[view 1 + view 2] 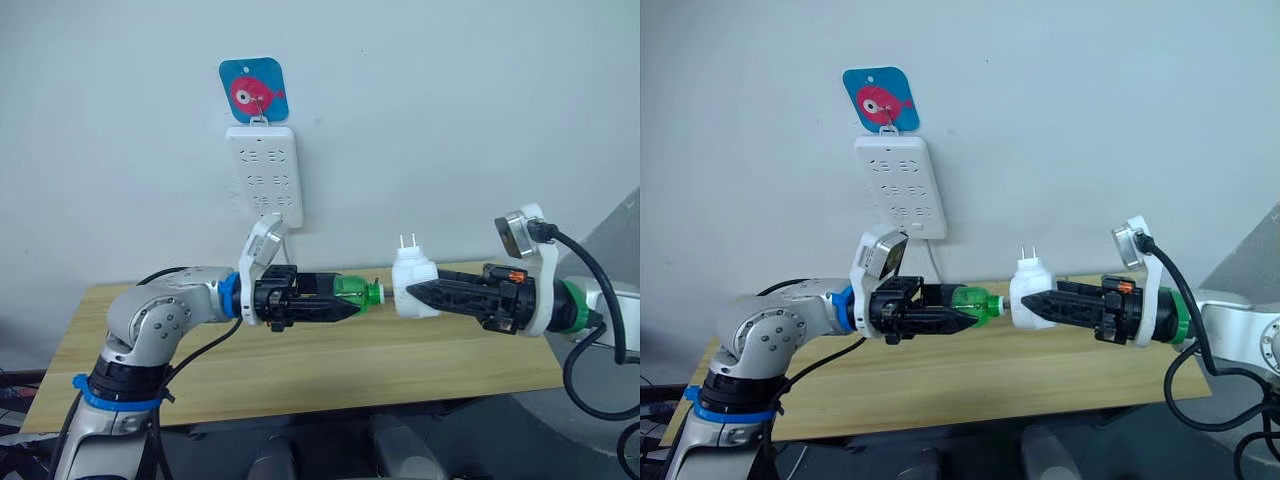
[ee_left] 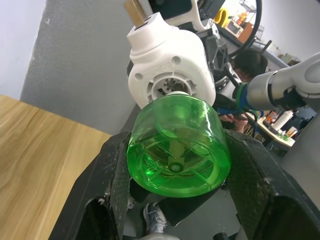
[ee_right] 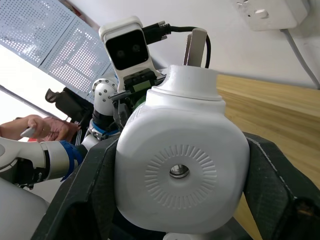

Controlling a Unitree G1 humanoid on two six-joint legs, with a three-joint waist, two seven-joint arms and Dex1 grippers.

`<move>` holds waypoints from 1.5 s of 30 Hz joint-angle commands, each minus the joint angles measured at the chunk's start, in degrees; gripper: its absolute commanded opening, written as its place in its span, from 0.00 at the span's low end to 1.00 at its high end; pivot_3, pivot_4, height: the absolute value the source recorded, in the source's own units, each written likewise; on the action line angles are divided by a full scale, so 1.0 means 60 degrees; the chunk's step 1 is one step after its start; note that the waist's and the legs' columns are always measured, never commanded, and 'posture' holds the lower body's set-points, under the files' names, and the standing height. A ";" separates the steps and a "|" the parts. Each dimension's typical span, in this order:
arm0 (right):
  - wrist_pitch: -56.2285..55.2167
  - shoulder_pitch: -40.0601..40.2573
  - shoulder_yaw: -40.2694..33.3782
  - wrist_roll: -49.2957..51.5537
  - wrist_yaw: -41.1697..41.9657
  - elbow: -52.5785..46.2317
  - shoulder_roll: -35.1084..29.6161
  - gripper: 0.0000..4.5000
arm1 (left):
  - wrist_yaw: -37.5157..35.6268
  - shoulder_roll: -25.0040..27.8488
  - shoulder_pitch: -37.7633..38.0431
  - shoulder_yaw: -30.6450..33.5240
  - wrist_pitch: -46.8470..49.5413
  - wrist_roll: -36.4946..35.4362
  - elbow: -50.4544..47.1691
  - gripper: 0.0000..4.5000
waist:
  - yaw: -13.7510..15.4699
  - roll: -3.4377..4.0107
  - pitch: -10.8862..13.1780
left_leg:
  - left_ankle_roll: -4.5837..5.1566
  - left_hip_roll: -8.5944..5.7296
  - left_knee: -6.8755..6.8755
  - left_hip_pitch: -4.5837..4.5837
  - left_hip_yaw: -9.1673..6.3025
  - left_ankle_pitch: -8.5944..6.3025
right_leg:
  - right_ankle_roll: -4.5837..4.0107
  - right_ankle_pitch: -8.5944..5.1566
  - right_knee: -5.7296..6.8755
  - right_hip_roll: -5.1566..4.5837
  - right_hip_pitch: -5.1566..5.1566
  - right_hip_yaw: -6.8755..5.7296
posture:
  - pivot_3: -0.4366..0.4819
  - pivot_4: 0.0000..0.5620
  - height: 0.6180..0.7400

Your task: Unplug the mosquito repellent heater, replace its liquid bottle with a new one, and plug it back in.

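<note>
While my right gripper [image 1: 412,293] clamps the mosquito repellent heater [image 1: 413,284] above the table [image 1: 330,360], prongs toward 12 o'clock, I'd keep the green bottle [image 1: 357,293], pinched in my left gripper [image 1: 352,306], coaxial with the socket while twisting.

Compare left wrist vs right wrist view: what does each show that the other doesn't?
Left wrist alone: the green bottle base-on, clamped in the left tool, its neck just short of the heater's underside socket.
Right wrist alone: the heater's round top hole, the right tool clamped on the body, the power strip on the wall.
Both: the white heater, a metal prong, the wooden table.
</note>
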 commanded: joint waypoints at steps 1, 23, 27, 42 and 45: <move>0.0004 0.0003 -0.0201 0.0061 0.0144 -0.0011 -0.0157 0.68 | -0.0021 0.0083 -0.0146 0.0246 -0.0047 -0.0178 -0.0150 0.52 | -0.0001 0.0000 0.0000 | 0.0000 0.0000 0.0000 0.0000 0.0000 0.0000 | 0.0000 0.0000 0.0000 0.0000 0.0000 0.0000 | 0.28 0.12 0.61; -0.0152 -0.0135 -0.0056 0.0642 -0.0116 -0.0243 0.0009 0.68 | 0.0050 -0.0180 -0.0062 -0.0127 -0.0457 0.0323 -0.0114 0.52 | 0.0000 0.0000 0.0000 | 0.0000 0.0000 0.0000 -0.0001 0.0000 0.0000 | 0.0000 0.0000 0.0000 0.0000 0.0000 0.0000 | 0.27 0.12 0.61; -0.0158 -0.0113 -0.0009 0.0692 -0.0096 -0.0331 0.0028 0.68 | 0.0112 -0.0318 -0.0115 -0.0089 -0.0392 0.0239 -0.0087 0.52 | 0.0000 0.0000 0.0000 | 0.0000 0.0000 0.0000 -0.0001 0.0000 0.0000 | 0.0000 0.0000 0.0000 0.0000 0.0000 0.0000 | 0.27 0.12 0.61; -0.0295 -0.0214 0.0118 0.0365 -0.0253 -0.0425 0.0146 0.68 | -0.0257 0.0048 -0.0119 0.0020 -0.0166 0.0273 -0.0156 0.52 | -0.0003 0.0000 0.0000 | 0.0000 0.0000 0.0000 0.0000 -0.0001 0.0000 | 0.0000 0.0000 0.0000 0.0000 0.0000 -0.0001 | 0.27 0.13 0.61; -0.0265 -0.0196 0.0005 0.0395 -0.0172 -0.0304 0.0045 0.68 | -0.0515 0.0426 0.0054 -0.0008 -0.0335 0.0509 -0.0161 0.52 | -0.0010 0.0000 0.0000 | 0.0000 0.0001 -0.0001 0.0001 0.0000 0.0000 | 0.0000 0.0000 0.0000 0.0001 0.0000 0.0000 | 0.27 0.13 0.61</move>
